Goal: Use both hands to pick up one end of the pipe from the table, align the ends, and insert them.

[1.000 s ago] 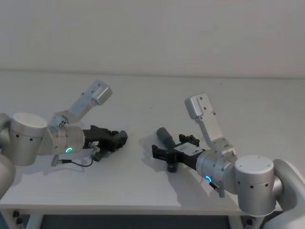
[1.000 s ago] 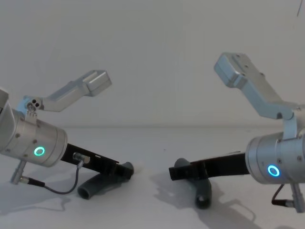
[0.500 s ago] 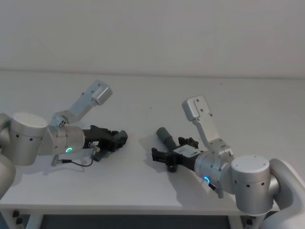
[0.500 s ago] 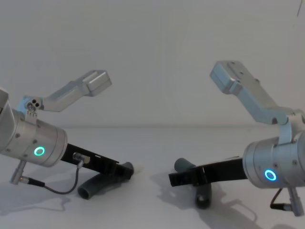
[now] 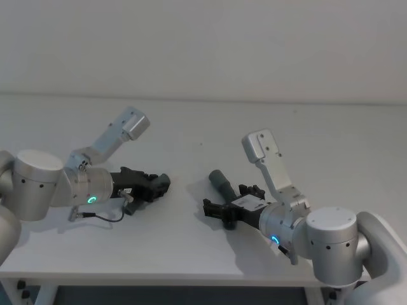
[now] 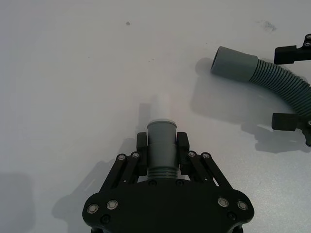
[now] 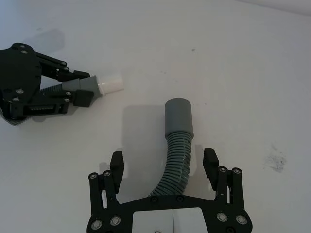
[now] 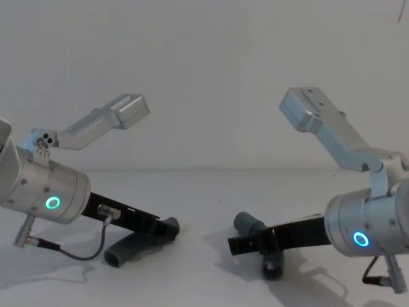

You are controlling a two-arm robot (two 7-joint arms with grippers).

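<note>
On the table (image 5: 191,121), the right gripper (image 7: 163,159) is sitting wide open around the ribbed piece (image 7: 179,141), gripping nothing. If it is closing off-centre, the bendy ribs may be slipping away. Left of the ribbed piece, the left gripper (image 6: 162,141) is squeezing the smooth piece (image 6: 161,127). Its white tip (image 6: 159,108) is not lining up with the collar (image 7: 179,114), so pushing now may be jamming the 2 ends. Bare table is lying all around the ribbed piece, with the front edge closest.
</note>
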